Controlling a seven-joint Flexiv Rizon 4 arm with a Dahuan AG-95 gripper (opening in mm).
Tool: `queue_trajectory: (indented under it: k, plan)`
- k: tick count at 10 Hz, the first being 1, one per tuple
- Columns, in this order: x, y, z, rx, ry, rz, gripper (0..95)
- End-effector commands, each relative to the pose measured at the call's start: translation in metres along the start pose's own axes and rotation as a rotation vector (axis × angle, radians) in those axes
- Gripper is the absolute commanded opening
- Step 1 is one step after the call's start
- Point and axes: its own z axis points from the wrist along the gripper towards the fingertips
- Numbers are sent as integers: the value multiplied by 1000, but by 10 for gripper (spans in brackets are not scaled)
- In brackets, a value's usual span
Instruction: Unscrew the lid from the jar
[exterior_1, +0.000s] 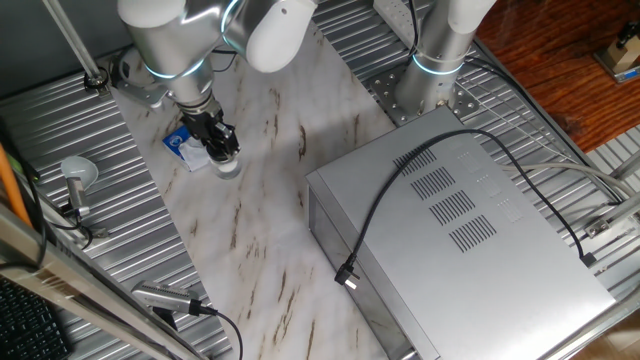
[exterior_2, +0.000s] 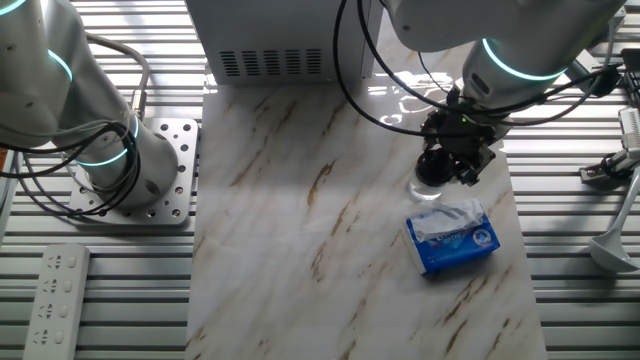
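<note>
The small clear jar (exterior_1: 229, 167) stands upright on the marble table top, next to a blue-and-white packet; it also shows in the other fixed view (exterior_2: 424, 188). Its black lid (exterior_2: 432, 168) sits on top, mostly covered by the fingers. My gripper (exterior_1: 222, 150) comes down from above and is closed around the lid; it also shows in the other fixed view (exterior_2: 440, 168). In the first fixed view the lid is hidden by the black fingers.
The blue-and-white packet (exterior_1: 185, 145) (exterior_2: 452, 237) lies right beside the jar. A large grey metal box (exterior_1: 460, 230) with a black cable fills one side. A second arm's base (exterior_2: 120, 160) stands on the ribbed surface. A white ladle lies near the edge.
</note>
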Motion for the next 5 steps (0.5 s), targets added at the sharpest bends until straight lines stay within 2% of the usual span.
queue_trajectory:
  k: [1,5]
  plan:
    - [0,0,-1,1,1,-13,380]
    - [0,1,0,9,3,-78,380]
